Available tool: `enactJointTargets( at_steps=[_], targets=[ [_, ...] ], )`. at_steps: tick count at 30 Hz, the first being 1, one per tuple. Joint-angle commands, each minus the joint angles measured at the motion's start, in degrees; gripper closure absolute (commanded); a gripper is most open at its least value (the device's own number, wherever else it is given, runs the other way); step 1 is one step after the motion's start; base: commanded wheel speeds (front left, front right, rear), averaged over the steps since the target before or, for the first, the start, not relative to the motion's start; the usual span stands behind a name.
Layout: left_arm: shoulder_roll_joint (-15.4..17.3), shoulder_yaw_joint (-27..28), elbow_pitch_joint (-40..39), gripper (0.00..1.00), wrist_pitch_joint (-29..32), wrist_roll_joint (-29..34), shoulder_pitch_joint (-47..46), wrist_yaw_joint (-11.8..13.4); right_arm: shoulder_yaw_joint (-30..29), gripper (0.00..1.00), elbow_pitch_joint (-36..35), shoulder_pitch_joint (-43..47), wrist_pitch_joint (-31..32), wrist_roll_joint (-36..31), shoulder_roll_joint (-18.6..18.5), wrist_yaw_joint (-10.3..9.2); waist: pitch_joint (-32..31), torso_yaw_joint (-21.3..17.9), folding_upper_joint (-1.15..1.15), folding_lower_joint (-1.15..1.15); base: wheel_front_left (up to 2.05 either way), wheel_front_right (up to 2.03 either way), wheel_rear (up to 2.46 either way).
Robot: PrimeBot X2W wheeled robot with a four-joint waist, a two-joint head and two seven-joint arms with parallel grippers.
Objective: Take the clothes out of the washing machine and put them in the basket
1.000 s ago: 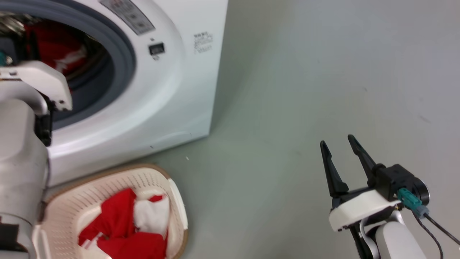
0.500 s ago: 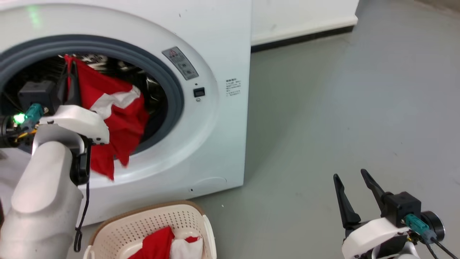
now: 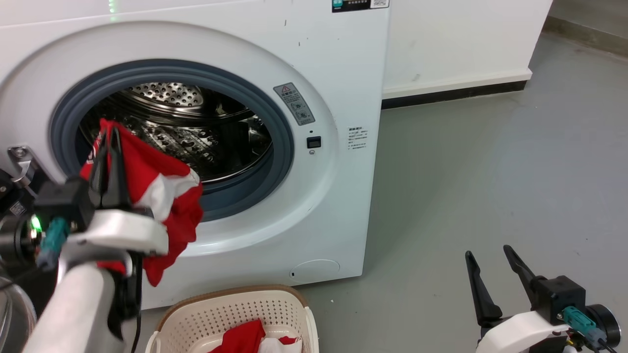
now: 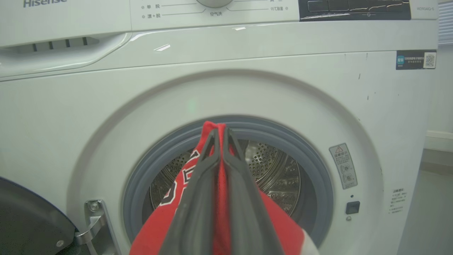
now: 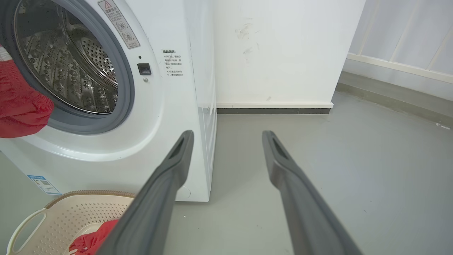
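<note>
**Washing machine** (image 3: 343,206): white sheet-metal cabinet with a round grey rubber gasket (image 3: 286,147). The perforated, ribbed steel drum (image 3: 196,122) looks empty as far as visible.

**Basket** (image 3: 255,311): cream perforated plastic with a brown rim, on the grey floor (image 3: 466,171) below the porthole. It already holds red/white clothes (image 3: 245,337).

**Garment** (image 3: 167,191): soft red fabric w/ white panel, limp.
- 1 s ago: inside the drum.
- 0.5 s ago: draped across the gasket.
- Now: fully outside, hanging in front of the porthole, up-left of the basket in head view.
- Head cam tilted up meanwhile; machine not moved.

**L gripper** (image 3: 111,135): fingers pinched together on a fold at the garment's top.

**R gripper** (image 3: 488,250): fingers spread, holding nothing, well above the floor, well apart from the machine.

**Est. status:** extraction done. Remaining: carry over the basket, lower, release.
</note>
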Motion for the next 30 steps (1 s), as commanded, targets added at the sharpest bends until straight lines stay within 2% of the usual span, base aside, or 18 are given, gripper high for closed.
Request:
enactJointTargets(
  at_steps=[1,7,12,15,20,30],
  targets=[
    [0.31,-0.05,-1.54,1.0,0.37,0.09,2.23,0.82,0.05,0.0,-0.43,0.37,0.09,-0.11,0.02,-0.04,0.18,0.45,0.0,0.01,0.0,0.0,0.0],
    [-1.5,-1.07,-9.14,1.0,3.43,-1.67,14.31,4.24,0.26,0.0,-1.74,0.45,1.06,-0.99,0.02,-0.04,1.26,1.56,0.0,0.01,0.0,0.0,0.0],
    [-4.02,-3.31,-8.28,1.0,4.11,-3.62,20.28,4.32,1.16,0.0,-2.72,-0.89,1.56,-1.34,0.01,-0.05,4.09,1.65,0.0,0.01,0.0,0.0,0.0],
    [-6.33,-4.29,-2.05,1.0,2.75,-5.42,20.57,3.1,2.18,0.0,-3.75,-3.19,1.4,-1.38,0.02,-0.04,9.48,0.65,0.0,0.01,0.0,0.0,0.0],
    [-7.77,-4.12,5.18,1.0,0.3,-6.0,16.51,1.89,3.22,0.0,-3.49,-6.63,0.72,-0.9,0.01,-0.04,16.4,-1.57,0.0,0.01,0.0,0.0,0.0],
    [-8.38,-5.22,21.64,1.0,-1.73,-5.35,5.93,-2.4,4.29,0.0,-2.57,-11.94,-1.33,-0.05,0.04,-0.04,27.33,-5.75,0.0,0.01,0.0,0.0,0.0]
  ],
)
